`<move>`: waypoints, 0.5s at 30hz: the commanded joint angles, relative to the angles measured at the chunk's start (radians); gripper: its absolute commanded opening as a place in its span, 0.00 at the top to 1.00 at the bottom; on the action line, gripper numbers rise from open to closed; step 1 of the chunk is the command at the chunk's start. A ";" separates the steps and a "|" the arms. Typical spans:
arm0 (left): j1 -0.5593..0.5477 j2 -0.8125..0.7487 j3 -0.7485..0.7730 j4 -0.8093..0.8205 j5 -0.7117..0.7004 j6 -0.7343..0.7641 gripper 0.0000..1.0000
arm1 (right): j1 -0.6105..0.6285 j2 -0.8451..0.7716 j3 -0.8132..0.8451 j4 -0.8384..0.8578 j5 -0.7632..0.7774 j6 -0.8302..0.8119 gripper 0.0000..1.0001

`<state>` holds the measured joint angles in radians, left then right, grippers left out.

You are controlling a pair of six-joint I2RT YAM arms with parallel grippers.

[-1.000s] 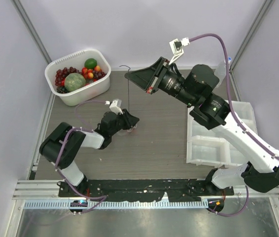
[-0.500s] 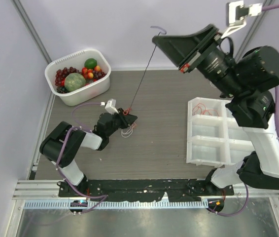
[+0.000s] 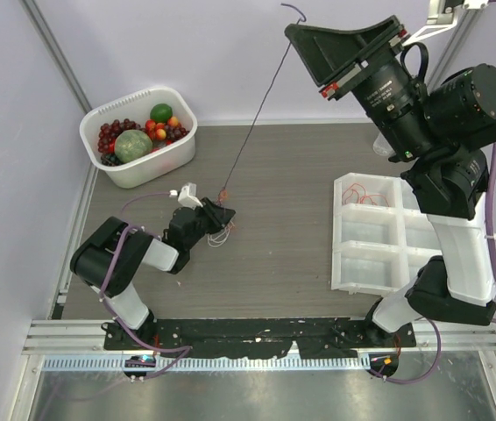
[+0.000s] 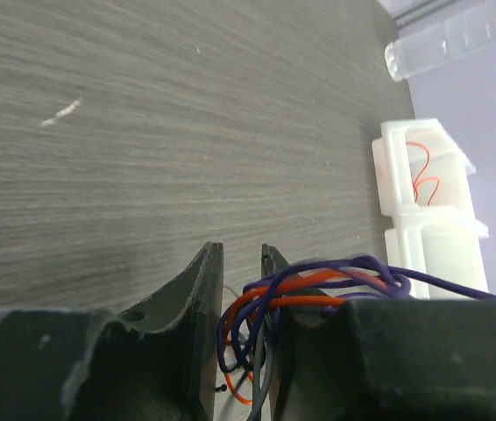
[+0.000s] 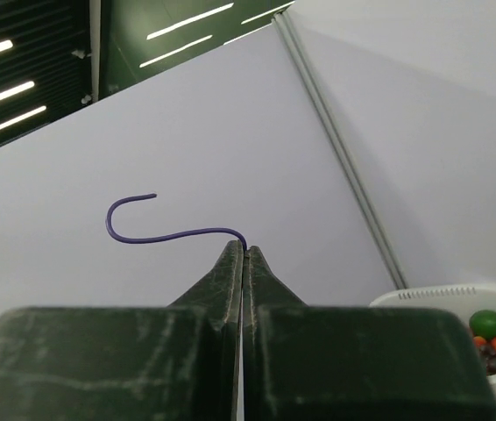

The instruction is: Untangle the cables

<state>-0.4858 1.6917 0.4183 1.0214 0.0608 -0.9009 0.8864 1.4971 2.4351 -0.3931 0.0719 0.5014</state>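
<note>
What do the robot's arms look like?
The left arm and right arm are built from chunky black joints and smooth white shells. A purple hose runs along each one. Each arm ends in two dark, flat, wedge-shaped fingers.

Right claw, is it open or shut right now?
Shut. On the right claw, the fingers press together with no gap, pinching a thin purple wire that curls out past the tips.

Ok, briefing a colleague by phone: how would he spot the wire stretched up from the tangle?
Find the right gripper, raised high above the table. One thin purple wire runs taut from its shut tips toward the tangle at the left gripper. The rest lie curled; it alone is straight.
</note>
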 commanded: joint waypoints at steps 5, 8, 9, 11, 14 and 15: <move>0.046 0.011 -0.022 0.037 -0.108 -0.076 0.74 | 0.003 -0.060 0.070 0.267 0.106 -0.116 0.99; 0.050 0.006 -0.027 0.039 -0.116 -0.082 0.74 | 0.003 -0.064 0.062 0.289 0.112 -0.142 0.99; 0.052 0.008 -0.029 0.039 -0.121 -0.084 0.74 | 0.003 -0.063 0.061 0.281 0.127 -0.149 0.99; 0.052 0.008 -0.030 0.042 -0.127 -0.090 0.74 | 0.003 -0.072 0.032 0.278 0.143 -0.176 0.99; 0.055 0.010 -0.032 0.049 -0.118 -0.092 0.74 | 0.003 -0.106 -0.051 0.272 0.176 -0.222 0.99; 0.055 0.005 -0.032 0.049 -0.113 -0.087 0.74 | 0.002 -0.135 -0.132 0.276 0.199 -0.228 0.99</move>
<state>-0.4381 1.6932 0.3893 1.0271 -0.0334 -0.9886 0.8864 1.4052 2.4344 -0.1562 0.1993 0.3462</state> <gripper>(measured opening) 0.263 0.025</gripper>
